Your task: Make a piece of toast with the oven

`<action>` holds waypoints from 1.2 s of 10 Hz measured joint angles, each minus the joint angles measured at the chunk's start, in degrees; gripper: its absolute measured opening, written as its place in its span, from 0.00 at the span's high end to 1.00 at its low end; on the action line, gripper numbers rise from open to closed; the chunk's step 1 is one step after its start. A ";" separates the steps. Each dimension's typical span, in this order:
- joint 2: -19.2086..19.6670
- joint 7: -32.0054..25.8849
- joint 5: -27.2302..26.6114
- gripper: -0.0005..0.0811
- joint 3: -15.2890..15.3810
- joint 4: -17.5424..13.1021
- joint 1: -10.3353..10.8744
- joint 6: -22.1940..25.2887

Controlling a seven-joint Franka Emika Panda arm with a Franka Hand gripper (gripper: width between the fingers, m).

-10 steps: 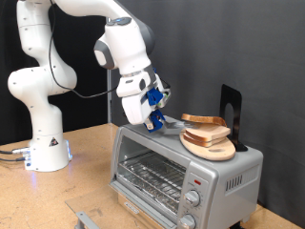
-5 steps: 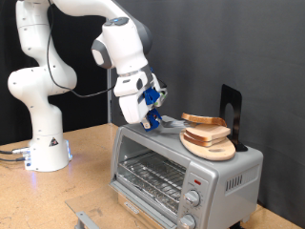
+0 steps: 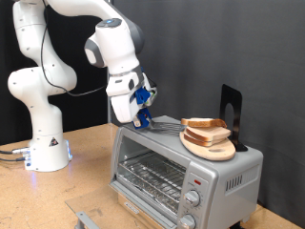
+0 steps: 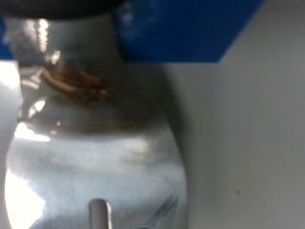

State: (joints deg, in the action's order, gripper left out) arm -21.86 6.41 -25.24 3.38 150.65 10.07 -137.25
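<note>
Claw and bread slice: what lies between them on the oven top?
In the exterior view, a metal spatula blade spans from the claw to the bread slice above the oven.

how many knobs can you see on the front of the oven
2, both on the oven's control panel at the exterior view's right of the glass door: one knob sits above the other knob, which is cut off by the frame's bottom edge. More could lie below.
</note>
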 joint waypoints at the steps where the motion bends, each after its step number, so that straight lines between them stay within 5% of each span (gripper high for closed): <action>1: -0.60 0.00 -0.02 0.50 0.00 0.46 0.00 -0.03; 6: -2.76 0.04 -1.64 0.52 0.69 1.00 1.53 -0.19; 12: -2.60 4.79 -1.72 0.52 5.02 1.01 2.42 -2.65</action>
State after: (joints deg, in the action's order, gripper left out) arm -24.45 11.20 -26.97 8.40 151.65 12.49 -139.89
